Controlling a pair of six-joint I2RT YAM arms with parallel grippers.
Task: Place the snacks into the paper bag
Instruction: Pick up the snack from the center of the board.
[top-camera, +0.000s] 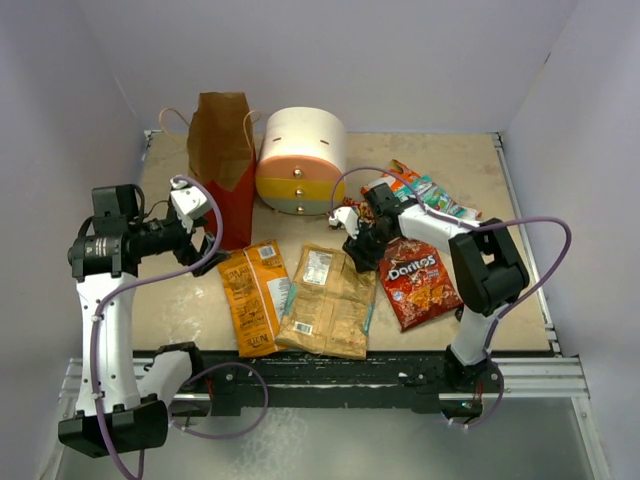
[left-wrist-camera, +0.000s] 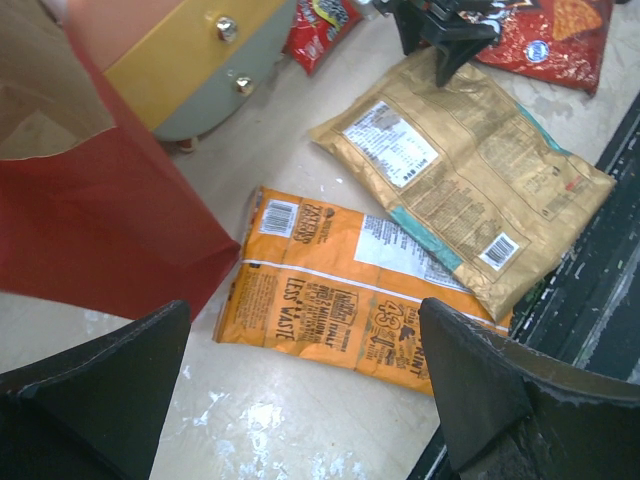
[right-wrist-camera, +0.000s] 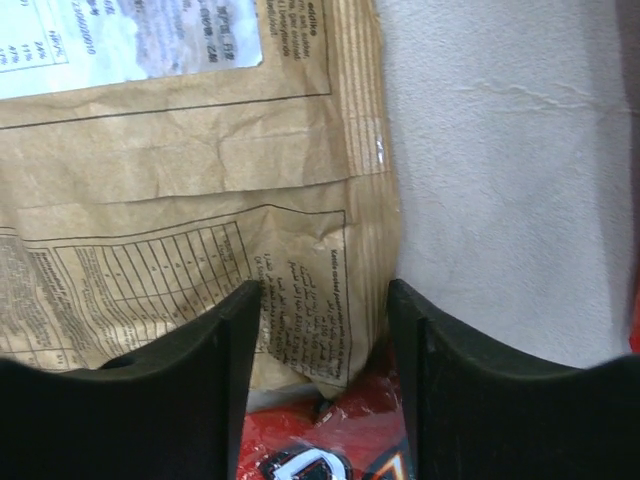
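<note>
The paper bag (top-camera: 222, 150) stands at the back left; its red lower half fills the left of the left wrist view (left-wrist-camera: 90, 220). An orange chip bag (top-camera: 255, 295) and a tan chip bag (top-camera: 328, 300) lie flat at the front middle, and a red Doritos bag (top-camera: 418, 283) lies to their right. Small packets (top-camera: 425, 190) lie at the back right. My left gripper (top-camera: 207, 240) is open and empty, above the table beside the paper bag, over the orange bag's edge (left-wrist-camera: 350, 290). My right gripper (top-camera: 358, 250) is half open and closing, its jaws either side of the tan bag's corner (right-wrist-camera: 310, 290), which lies on the Doritos bag (right-wrist-camera: 330, 440).
A round cream, orange and yellow drawer unit (top-camera: 300, 160) stands right of the paper bag, close behind my right gripper. The table's black front rail (top-camera: 350, 365) runs just below the chip bags. White walls close in the table on three sides.
</note>
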